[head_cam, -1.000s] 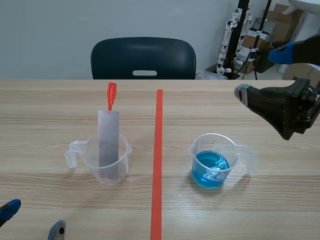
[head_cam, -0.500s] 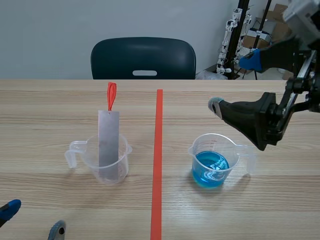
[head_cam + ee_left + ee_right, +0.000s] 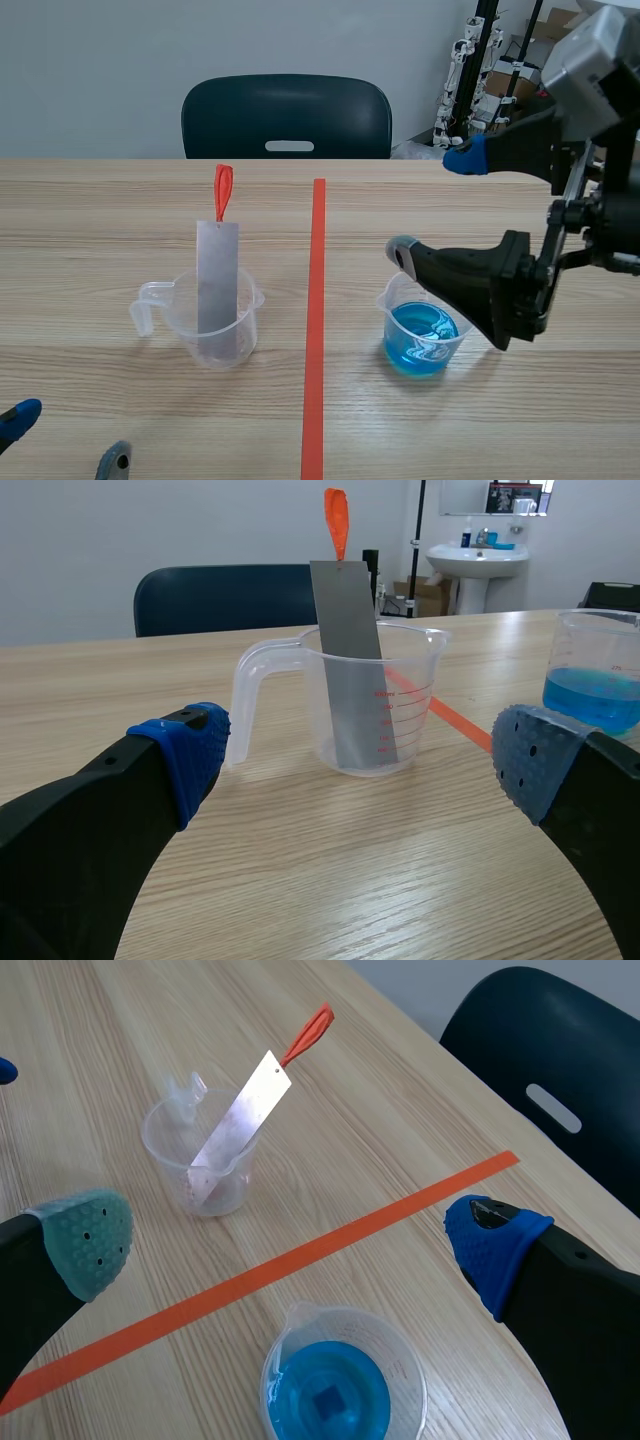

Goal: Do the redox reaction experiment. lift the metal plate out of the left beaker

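A grey metal plate (image 3: 217,272) with an orange-red loop (image 3: 222,190) at its top leans inside the clear left beaker (image 3: 222,322). In the left wrist view the plate (image 3: 354,650) and its beaker (image 3: 375,705) stand ahead of my left gripper (image 3: 360,765), which is open and low near the table's front edge (image 3: 62,435). My right gripper (image 3: 436,202) is open, raised above the right beaker of blue liquid (image 3: 421,325). From the right wrist the plate (image 3: 236,1125) lies ahead of the open fingers, well apart.
A dark chair (image 3: 287,115) stands behind the table's far edge. An orange-red tape line (image 3: 316,320) runs down the table between the two beakers. The blue-liquid beaker (image 3: 340,1380) sits under my right gripper.
My right arm has moved left and slightly lower, from the right side to above the blue-liquid beaker, staying open. The left gripper, plate and beakers have not moved.
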Robot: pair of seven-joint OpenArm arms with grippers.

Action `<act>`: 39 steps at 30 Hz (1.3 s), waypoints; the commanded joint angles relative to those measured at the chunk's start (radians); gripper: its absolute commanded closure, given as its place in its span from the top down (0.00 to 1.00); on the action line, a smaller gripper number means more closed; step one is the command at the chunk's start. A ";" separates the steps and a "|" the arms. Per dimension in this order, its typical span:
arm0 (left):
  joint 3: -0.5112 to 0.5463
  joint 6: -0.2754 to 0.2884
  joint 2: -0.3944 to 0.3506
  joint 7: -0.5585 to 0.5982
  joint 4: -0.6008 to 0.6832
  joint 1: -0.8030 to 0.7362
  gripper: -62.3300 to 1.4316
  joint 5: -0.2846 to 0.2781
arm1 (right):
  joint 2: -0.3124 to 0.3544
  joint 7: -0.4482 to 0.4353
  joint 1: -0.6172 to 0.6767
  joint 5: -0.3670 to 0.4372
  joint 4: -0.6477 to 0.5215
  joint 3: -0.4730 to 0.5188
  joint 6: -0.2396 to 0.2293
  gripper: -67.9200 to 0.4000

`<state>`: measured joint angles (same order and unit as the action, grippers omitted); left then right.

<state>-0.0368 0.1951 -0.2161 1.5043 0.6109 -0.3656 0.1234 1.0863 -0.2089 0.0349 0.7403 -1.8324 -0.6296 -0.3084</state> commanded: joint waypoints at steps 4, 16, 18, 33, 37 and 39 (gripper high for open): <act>0.002 0.003 -0.001 0.024 0.011 0.003 0.89 -0.006 | 0.005 -0.019 -0.095 0.004 0.001 -0.079 0.074 1.00; 0.002 0.003 -0.001 0.023 0.011 0.003 0.89 -0.006 | -0.096 -0.005 -0.301 0.011 0.187 -0.245 0.109 1.00; 0.002 0.003 -0.001 0.023 0.011 0.003 0.89 -0.006 | -0.126 0.004 -0.334 0.011 0.226 -0.270 0.105 1.00; 0.002 0.003 -0.001 0.021 0.011 0.003 0.89 -0.006 | -0.321 0.106 -0.545 0.061 0.384 -0.429 0.069 1.00; 0.002 0.003 -0.001 0.021 0.011 0.003 0.89 -0.006 | -0.374 0.138 -0.592 0.079 0.425 -0.463 0.064 1.00; 0.002 0.003 -0.001 0.021 0.011 0.003 0.89 -0.006 | -0.401 0.154 -0.616 0.085 0.450 -0.483 0.060 1.00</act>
<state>-0.0368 0.1951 -0.2165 1.5043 0.6109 -0.3656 0.1230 0.6888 -0.0463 -0.5541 0.8165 -1.3808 -1.1133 -0.2478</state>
